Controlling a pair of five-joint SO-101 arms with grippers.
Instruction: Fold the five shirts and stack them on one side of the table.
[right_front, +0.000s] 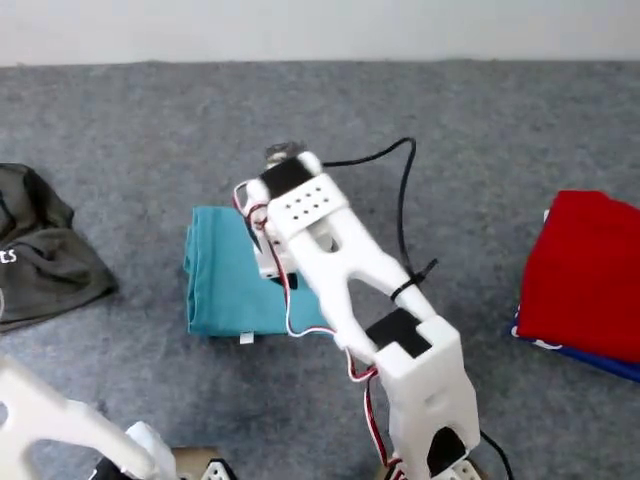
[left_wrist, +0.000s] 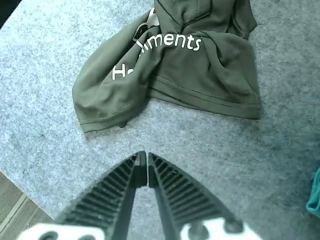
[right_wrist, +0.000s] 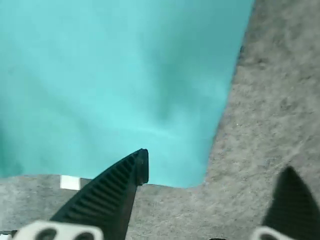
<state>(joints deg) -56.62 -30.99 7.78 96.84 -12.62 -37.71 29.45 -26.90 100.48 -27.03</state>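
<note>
The right hand (right_wrist: 216, 172) is spread wide at a corner of the folded teal shirt (right_wrist: 115, 75). One finger is above the cloth and the other is past its edge, over the grey worktop (right_wrist: 280, 100), probably set to pinch that edge. The left hand (left_wrist: 147, 172) is closed on nothing. The crumpled olive shirt (left_wrist: 200, 65) lies just ahead of it, not yet folded. Well apart from the right hand, a red shirt (right_front: 585, 270) lies on a blue shirt (right_front: 610, 362). The frame cuts off both, so the height of that stack is hard to judge.
</note>
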